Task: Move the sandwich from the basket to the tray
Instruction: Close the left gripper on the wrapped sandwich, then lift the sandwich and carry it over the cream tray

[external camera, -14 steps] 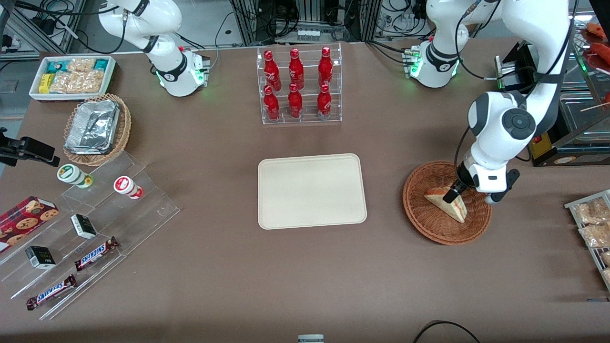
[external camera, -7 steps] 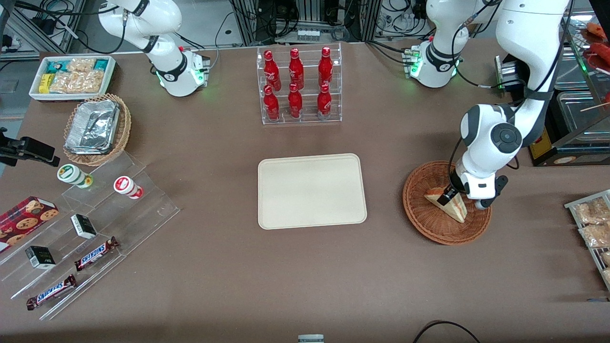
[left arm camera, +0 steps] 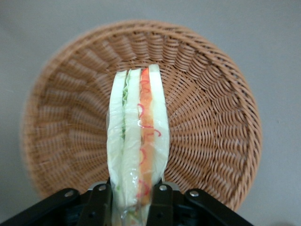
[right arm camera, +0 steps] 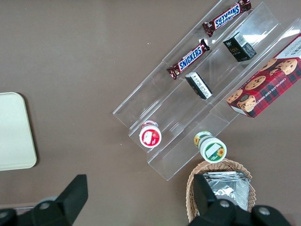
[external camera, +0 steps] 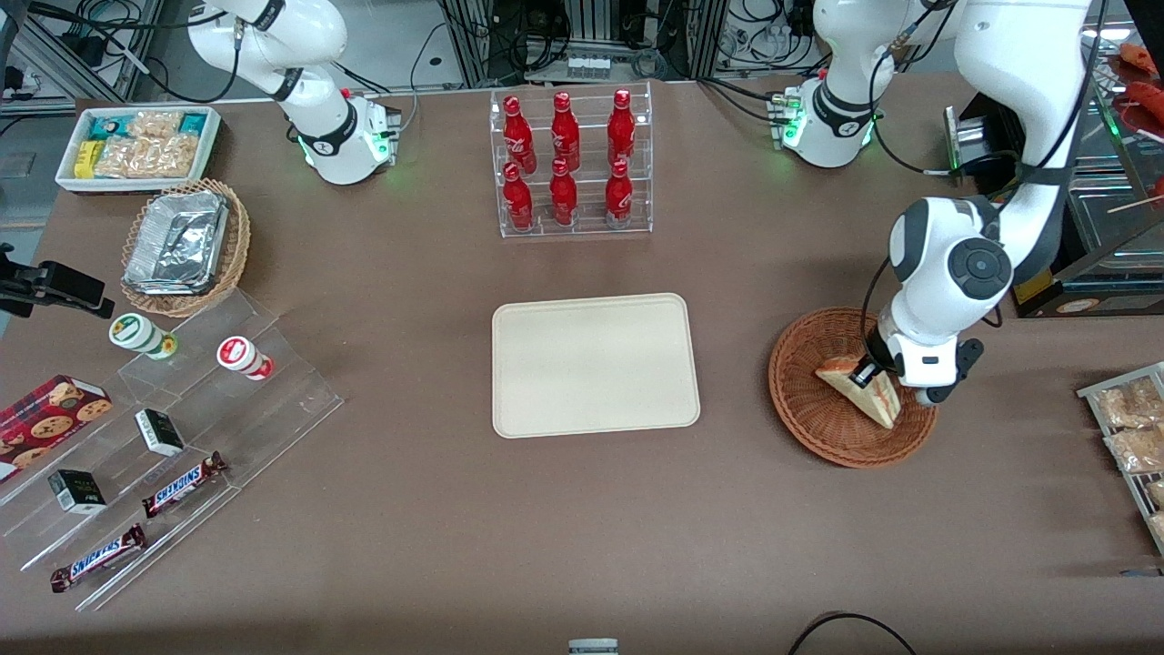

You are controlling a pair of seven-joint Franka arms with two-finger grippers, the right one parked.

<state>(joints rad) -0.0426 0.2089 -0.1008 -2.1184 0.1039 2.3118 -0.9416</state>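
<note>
Brown table (external camera: 436, 509) is carrying tray (external camera: 596, 364) at centre, w/ bottle rack (external camera: 573, 164) farther from camera. Basket (external camera: 818, 409) is sitting toward working arm's end, gripper (external camera: 867, 375) above it; acrylic snack stand (external camera: 173, 437) toward parked arm's.

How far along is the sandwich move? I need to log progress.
Done: the gripper is shut on the sandwich, fingers pressing both bread faces. In hand: the sandwich is in the wicker basket, just lifted off its floor. Left: carry it toward the parked arm's end to the cream tray, which holds nothing yet, and release.
</note>
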